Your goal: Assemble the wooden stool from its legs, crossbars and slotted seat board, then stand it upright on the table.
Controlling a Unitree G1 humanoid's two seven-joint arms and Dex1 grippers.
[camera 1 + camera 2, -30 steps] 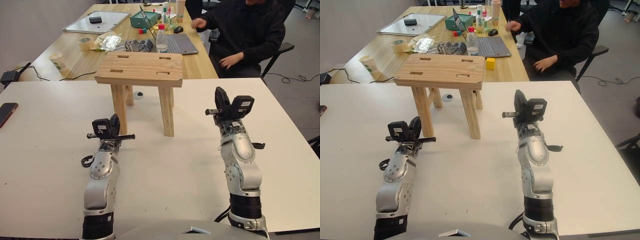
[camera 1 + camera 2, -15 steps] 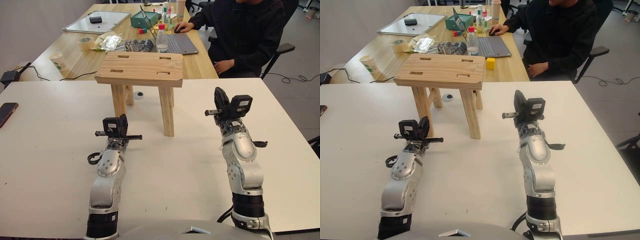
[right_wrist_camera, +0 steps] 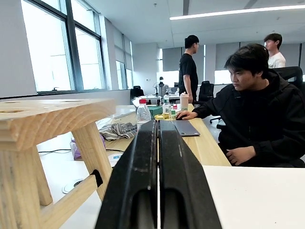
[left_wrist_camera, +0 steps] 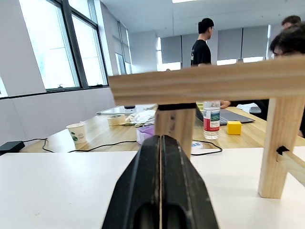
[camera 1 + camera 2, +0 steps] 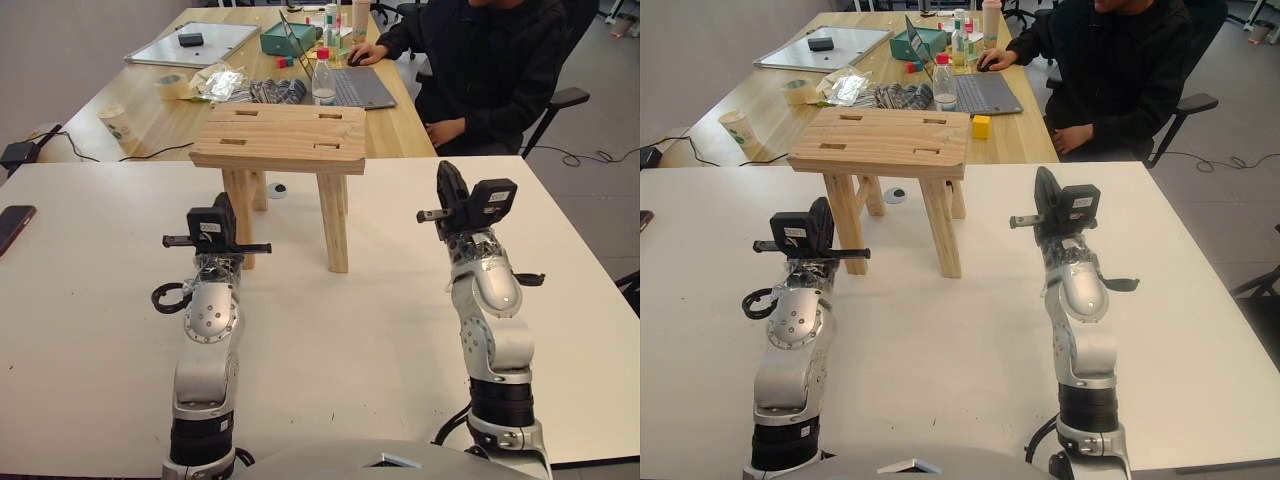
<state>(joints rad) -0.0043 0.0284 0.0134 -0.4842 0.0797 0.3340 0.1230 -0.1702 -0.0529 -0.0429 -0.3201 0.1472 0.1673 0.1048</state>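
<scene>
**Q:** Where does the stool stand?
**A:** The stool (image 5: 283,150) is assembled and upright at the far side of the white tabletop (image 5: 380,310), left of centre. Its seat board (image 5: 270,128) is on top and a crossbar (image 3: 71,200) joins the legs (image 5: 334,225).

**Q:** How will it handle?
**A:** I judge it stiff, bare wood that is fairly light and not slippery. I would hold it by two legs or both seat edges, since a one-sided lift could tip it.

**Q:** And your claws?
**A:** My left claw (image 4: 161,143), fingers together and empty, sits just in front of the near left leg. My right claw (image 3: 157,126), likewise closed on nothing, is well to the stool's right.

**Q:** Is there any writing?
**A:** I see none on the stool. The label on the far bottle (image 5: 322,78) is too small to read.
</scene>
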